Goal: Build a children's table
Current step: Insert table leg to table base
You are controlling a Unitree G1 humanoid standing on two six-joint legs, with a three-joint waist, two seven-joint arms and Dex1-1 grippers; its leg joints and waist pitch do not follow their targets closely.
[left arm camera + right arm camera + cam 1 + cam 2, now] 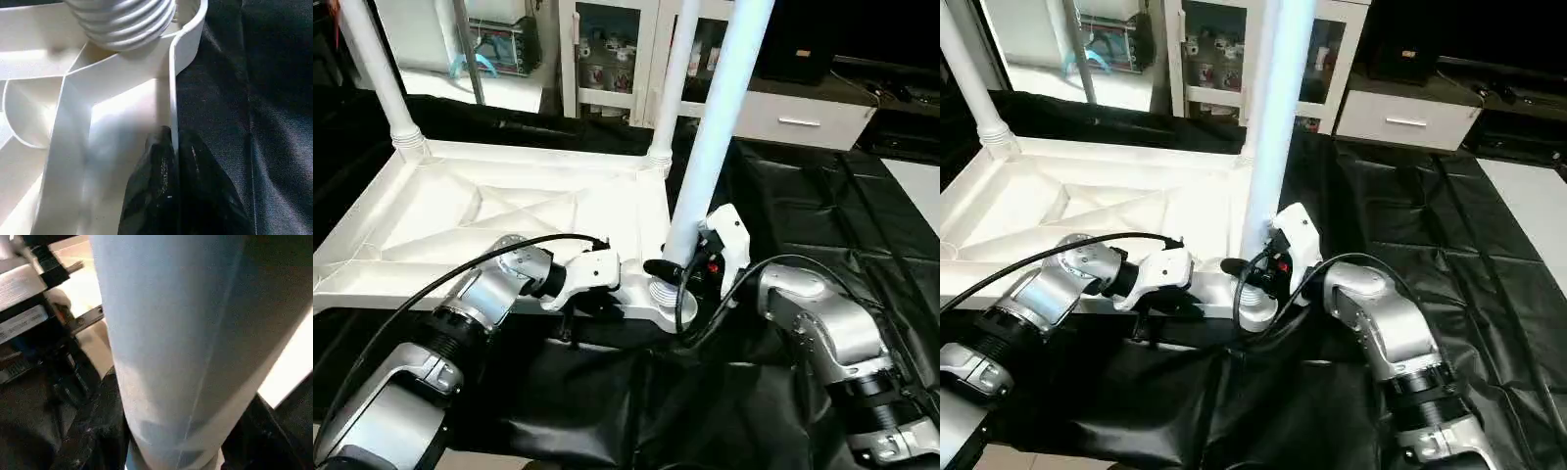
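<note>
Black cloth drapes the large work table (822, 206), with white glass-fronted cabinets (607, 49) behind it. On the cloth lies the white plastic square tabletop (509, 220), underside up, X-ribs showing, and two long white tapered legs (377, 69) rise from its far corner sockets.

Near corner: the right gripper (677, 272) has its two black fingers set around the foot of a third white tapered leg (715, 127), which stands nearly upright with its ribbed end (122, 19) over the inner edge of the round socket, not yet in it, just below the fingers. Close beside it, the left gripper (168, 161) is pinched onto the tabletop's thin raised rim (172, 88), one finger on each side of the wall, bracing the top.

Judging by this, the step in hand is seating the third leg while the top is held firm. Next, that leg likely needs centring, then pressing straight down into the socket, the rim grip kept tight so the top does not slide; one more leg remains.
</note>
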